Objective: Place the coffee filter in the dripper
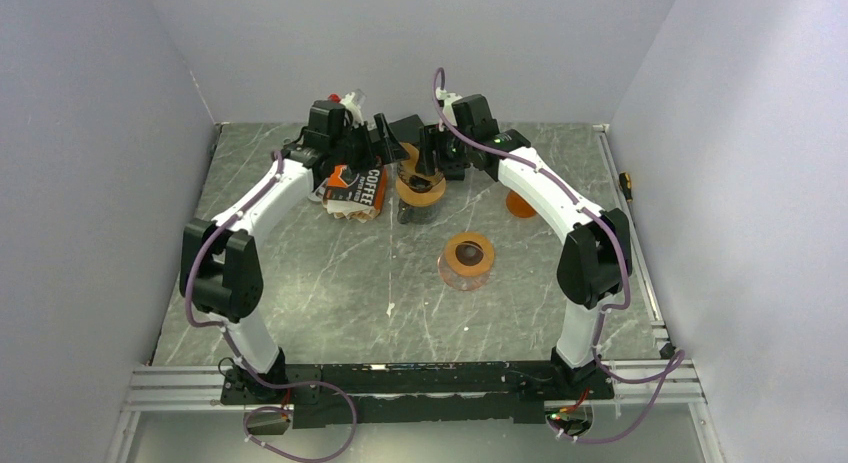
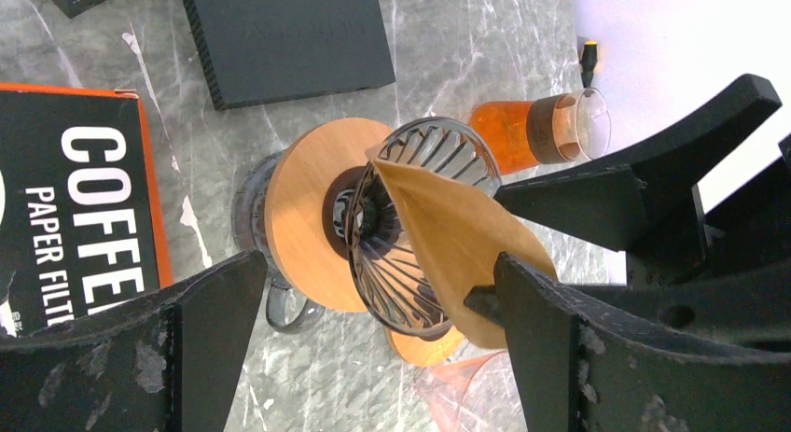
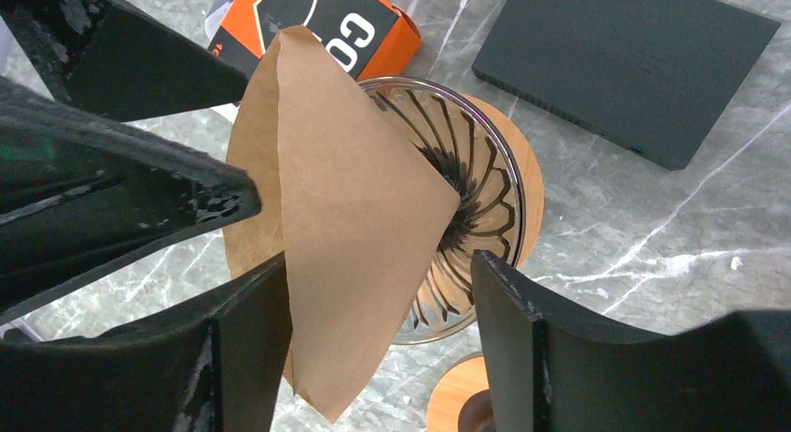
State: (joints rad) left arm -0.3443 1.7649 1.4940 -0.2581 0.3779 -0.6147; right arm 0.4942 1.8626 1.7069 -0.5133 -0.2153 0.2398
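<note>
The seating step is judged to be in hand: the filter point(image 3: 345, 217) is seen folded flat and propped on edge, one corner inside the dripper point(image 3: 476, 180) at the back of the table point(image 1: 330, 283) — not yet spread against the ribbed wall. The left claw point(image 2: 378, 269) and right claw point(image 3: 378, 264) are both held wide apart with nothing clamped, though one finger of each is touched by the paper. Next, the filter would need to be opened into a cone and pressed down evenly — lightly, so the dripper is not tipped.
</note>
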